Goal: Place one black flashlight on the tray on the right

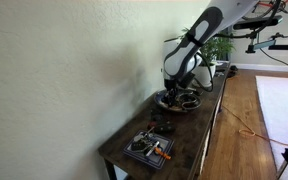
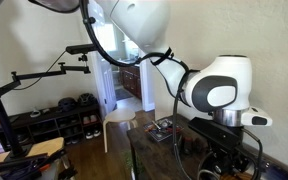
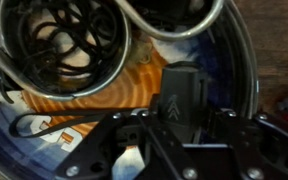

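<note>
In the wrist view a black flashlight point(image 3: 179, 92) with a chevron mark sits between my gripper's fingers point(image 3: 177, 128), which look shut on it. It hangs just above the round dark tray, whose shiny rim point(image 3: 246, 60) curves along the right. The tray holds coiled wire pieces point(image 3: 64, 45) and has an orange, wood-like pattern on its bottom. In an exterior view my gripper point(image 1: 184, 90) is low over the round tray point(image 1: 177, 103) at the far part of the long table. In an exterior view the gripper point(image 2: 218, 158) is dark and the round tray is partly hidden.
A rectangular dark tray point(image 1: 149, 148) with small items, some orange, lies at the near end of the dark table point(image 1: 189, 140); it also shows in an exterior view point(image 2: 164, 128). The wall runs along one side of the table. A plant point(image 1: 222, 45) stands on the table, toward the far end.
</note>
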`<state>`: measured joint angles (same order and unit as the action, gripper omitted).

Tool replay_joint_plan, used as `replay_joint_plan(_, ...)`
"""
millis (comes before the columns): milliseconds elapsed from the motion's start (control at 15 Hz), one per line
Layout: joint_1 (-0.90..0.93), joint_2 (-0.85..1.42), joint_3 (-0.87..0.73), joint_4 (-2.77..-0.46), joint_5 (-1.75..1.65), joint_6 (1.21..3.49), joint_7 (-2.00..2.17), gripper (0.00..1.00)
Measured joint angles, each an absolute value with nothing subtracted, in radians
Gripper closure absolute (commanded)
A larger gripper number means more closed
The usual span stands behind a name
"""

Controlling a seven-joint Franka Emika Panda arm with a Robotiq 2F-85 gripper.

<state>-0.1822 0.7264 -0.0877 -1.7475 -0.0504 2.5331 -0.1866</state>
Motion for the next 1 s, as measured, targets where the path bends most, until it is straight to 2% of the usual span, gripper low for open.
replay_joint_plan(67,-0.185,0.738,-0.082,-1.736,-0.049,2.531,-0.187,0.35)
replay_joint_plan(133,-0.186,0.748,-0.079,-1.727,-0.047,2.530,-0.187,0.35)
replay_joint_plan(200,-0.186,0.753,-0.077,-1.726,-0.045,2.530,-0.187,0.31)
replay_joint_plan(467,-0.190,0.751,-0.075,-1.725,-0.044,2.530,-0.187,0.05)
replay_joint_plan(600,-0.191,0.744,-0.075,-1.729,-0.044,2.529,-0.187,0.00)
replay_joint_plan(1000,-0.182,0.669,-0.071,-1.785,-0.044,2.488,-0.186,0.00)
